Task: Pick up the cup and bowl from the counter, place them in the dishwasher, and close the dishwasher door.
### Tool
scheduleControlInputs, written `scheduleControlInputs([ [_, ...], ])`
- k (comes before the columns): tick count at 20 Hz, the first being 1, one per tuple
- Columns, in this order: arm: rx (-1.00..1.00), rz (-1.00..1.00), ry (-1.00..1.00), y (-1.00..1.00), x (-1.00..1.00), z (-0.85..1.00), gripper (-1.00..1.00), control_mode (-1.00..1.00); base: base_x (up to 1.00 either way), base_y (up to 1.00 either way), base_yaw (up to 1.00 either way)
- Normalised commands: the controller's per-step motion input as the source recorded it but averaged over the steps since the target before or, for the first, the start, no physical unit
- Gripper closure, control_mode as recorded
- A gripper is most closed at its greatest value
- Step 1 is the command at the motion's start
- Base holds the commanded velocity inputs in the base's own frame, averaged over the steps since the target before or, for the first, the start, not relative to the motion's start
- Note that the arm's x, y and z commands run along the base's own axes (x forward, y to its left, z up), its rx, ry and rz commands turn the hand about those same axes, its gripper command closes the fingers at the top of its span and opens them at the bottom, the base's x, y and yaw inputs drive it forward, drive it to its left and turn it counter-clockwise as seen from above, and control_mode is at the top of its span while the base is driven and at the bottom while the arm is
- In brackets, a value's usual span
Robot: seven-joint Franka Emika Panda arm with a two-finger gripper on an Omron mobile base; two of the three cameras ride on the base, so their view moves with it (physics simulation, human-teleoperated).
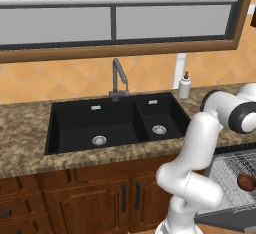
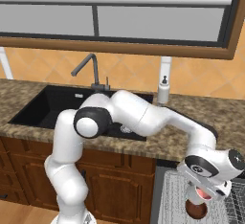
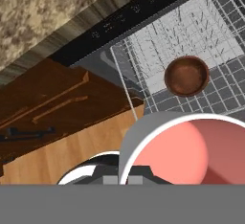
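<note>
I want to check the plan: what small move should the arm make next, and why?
Probably lower the cup onto the rack beside the bowl, then let go. The gripper is shut on the cup above the open dishwasher, and the bowl already lies in the rack.

Arm bent low; gripper (image 2: 203, 195) apparently clamped shut.

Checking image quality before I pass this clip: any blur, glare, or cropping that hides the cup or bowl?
Hand view: sharp, evenly lit, no glare; the cup looms large and is cropped at the right edge, the bowl in the rack is clear. Right base view: slightly soft; the gripper partly covers cup and bowl. Left base view: bowl small near the right edge.
</note>
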Motion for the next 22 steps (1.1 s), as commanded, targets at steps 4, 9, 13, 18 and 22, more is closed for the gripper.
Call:
scheduleControlInputs([
  [4,0.03,0.0,0.0,0.0,0.0,-0.79,1.0,-1.0,0.0,0.0,0.0],
  [9,0.03,0.02,-0.01,-0.06,0.1,-0.68,1.0,-1.0,0.0,0.0,0.0],
  [13,0.06,0.06,-0.01,-0.16,0.12,-0.59,1.0,-1.0,0.0,0.0,0.0],
  [18,0.01,0.07,-0.01,-0.16,0.08,-0.66,1.0,-1.0,0.0,0.0,0.0],
  [22,0.0,0.06,-0.02,-0.02,0.0,-0.58,1.0,-1.0,0.0,0.0,0.0],
])
